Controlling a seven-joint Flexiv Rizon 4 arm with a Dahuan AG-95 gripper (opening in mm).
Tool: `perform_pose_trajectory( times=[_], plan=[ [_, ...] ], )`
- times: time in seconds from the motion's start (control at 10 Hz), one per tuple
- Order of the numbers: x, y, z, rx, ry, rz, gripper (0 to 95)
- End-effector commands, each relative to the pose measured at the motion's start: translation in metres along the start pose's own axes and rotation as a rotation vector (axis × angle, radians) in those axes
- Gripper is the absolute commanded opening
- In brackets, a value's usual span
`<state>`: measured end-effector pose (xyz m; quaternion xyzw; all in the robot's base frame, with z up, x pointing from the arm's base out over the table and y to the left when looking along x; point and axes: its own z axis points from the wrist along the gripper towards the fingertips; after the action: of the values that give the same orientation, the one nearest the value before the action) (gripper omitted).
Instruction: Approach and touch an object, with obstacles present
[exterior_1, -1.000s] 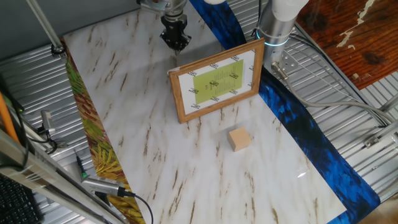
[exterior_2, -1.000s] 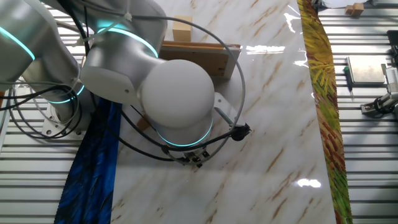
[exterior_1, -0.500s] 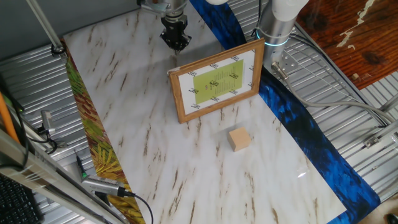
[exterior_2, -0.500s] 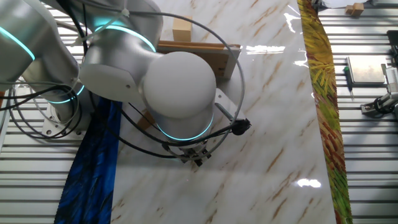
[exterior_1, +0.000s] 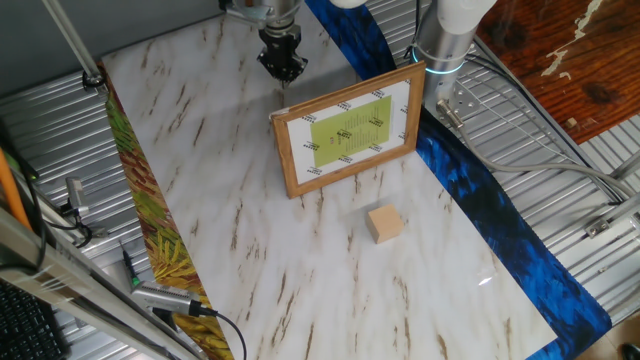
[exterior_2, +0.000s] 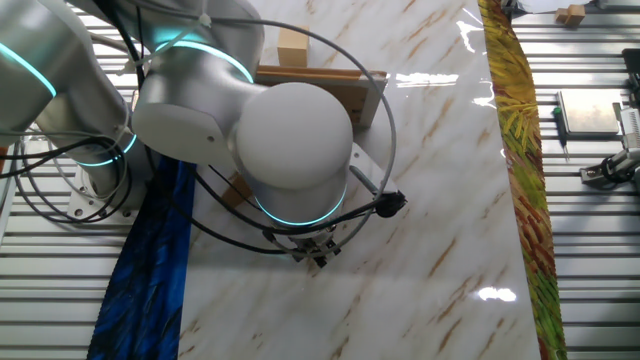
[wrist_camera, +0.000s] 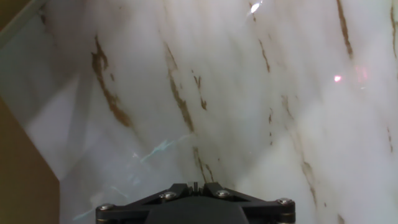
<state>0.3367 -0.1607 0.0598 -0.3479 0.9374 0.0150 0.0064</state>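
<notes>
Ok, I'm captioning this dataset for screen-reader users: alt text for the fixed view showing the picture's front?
A small wooden cube sits on a marble-patterned table, in front of an upright framed picture. The robot's gripper hangs behind the picture, on the far side from the cube.

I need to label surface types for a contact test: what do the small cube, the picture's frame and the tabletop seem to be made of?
The cube looks like bare light wood: matte tan, plain faces. The picture frame looks like brown wood with faint grain, perhaps varnished. The tabletop looks like glossy white marble or a marble-print sheet: brown veins and bright glare; which one is unclear.
</notes>
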Motion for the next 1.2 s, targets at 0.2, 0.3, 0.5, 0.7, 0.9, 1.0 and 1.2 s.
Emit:
perform_pose_trajectory(
  times=[0.2, 0.3, 0.5, 0.7, 0.9, 1.0, 1.2],
  plan=[
    [0.0, 0.0, -0.001, 0.0, -0.003, 0.016, 0.0],
    [0.0, 0.0, -0.001, 0.001, -0.003, 0.024, 0.0],
    [0.0, 0.0, -0.001, 0.001, -0.003, 0.034, 0.0],
    [0.0, 0.0, -0.001, 0.002, -0.004, 0.033, 0.0],
    [0.0, 0.0, -0.001, 0.001, -0.003, 0.023, 0.0],
    [-0.001, -0.001, 0.0, 0.0, -0.004, 0.009, 0.0],
    [-0.012, -0.009, 0.0, -0.003, -0.002, -0.004, 0.0]
  ],
)
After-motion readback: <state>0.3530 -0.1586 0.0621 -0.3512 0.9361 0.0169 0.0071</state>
